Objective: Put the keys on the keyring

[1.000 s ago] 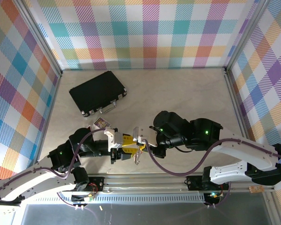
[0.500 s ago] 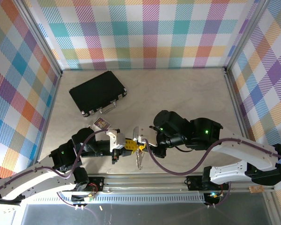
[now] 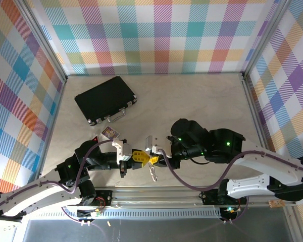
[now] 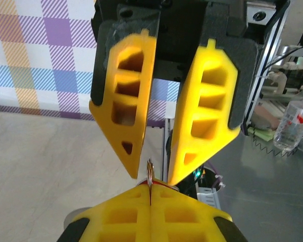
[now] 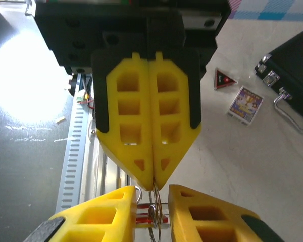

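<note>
High over the front of the table, my left gripper [image 3: 137,157] and right gripper [image 3: 152,155] meet tip to tip. The silvery keyring [image 5: 154,209] stands edge-on between them, and a pale strip of it [image 3: 152,174] dangles below. The left gripper [image 4: 150,187] is shut, and the ring's rim [image 4: 150,173] sticks up from between its pads. The right gripper [image 5: 152,190] is open, one finger on either side of the ring. The red key [image 5: 150,220] lies crosswise in that gap, at the ring.
A black case [image 3: 105,99] with a metal handle lies at the back left of the table. A small picture card [image 3: 109,132] and a red triangular piece [image 3: 96,138] lie just behind the left arm. An aluminium rail [image 3: 161,194] runs along the near edge.
The left gripper has closed on the keyring. The right gripper, shut until half a second ago, has parted its jaws, and its arm has shifted slightly right. The dangling strip has swung a little.
</note>
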{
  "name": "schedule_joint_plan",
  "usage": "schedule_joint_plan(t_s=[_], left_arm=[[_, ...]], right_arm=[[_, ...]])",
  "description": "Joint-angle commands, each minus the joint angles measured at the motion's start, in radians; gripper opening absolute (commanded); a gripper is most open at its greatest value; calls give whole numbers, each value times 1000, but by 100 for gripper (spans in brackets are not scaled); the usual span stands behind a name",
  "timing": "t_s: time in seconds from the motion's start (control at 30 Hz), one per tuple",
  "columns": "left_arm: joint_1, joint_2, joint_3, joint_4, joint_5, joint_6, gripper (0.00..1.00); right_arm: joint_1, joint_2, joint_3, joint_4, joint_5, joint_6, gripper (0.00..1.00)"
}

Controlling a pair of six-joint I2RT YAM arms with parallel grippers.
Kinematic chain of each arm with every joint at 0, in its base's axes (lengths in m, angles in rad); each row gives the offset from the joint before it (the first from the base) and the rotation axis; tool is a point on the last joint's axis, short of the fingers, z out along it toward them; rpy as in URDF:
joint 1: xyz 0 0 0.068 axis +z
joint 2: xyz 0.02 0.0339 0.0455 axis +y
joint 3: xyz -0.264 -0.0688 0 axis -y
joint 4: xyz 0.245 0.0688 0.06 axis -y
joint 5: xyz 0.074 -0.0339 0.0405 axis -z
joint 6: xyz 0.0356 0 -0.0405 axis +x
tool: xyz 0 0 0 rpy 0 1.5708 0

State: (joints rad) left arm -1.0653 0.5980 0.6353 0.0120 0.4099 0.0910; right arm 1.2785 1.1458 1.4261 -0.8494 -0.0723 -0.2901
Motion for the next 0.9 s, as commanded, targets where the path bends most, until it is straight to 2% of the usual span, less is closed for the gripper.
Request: schedule_joint_plan(t_s=[0.0, 0.13, 0.3, 0.43, 0.87], left_arm=[[-2, -14, -25, 145, 46, -52, 0], [-2, -23, -46, 210, 56, -79, 0], [-2, -29, -56, 245, 67, -95, 0], [-2, -40, -61, 258, 63, -98, 0], [-2, -59, -67, 267, 56, -105, 0]], right_arm=[[8, -47, -25, 86, -27, 27, 23], [8, -63, -36, 104, -24, 40, 24], [8, -82, -50, 131, -27, 55, 37], [8, -88, -59, 137, -30, 64, 38], [7, -108, -102, 147, -48, 78, 18]])
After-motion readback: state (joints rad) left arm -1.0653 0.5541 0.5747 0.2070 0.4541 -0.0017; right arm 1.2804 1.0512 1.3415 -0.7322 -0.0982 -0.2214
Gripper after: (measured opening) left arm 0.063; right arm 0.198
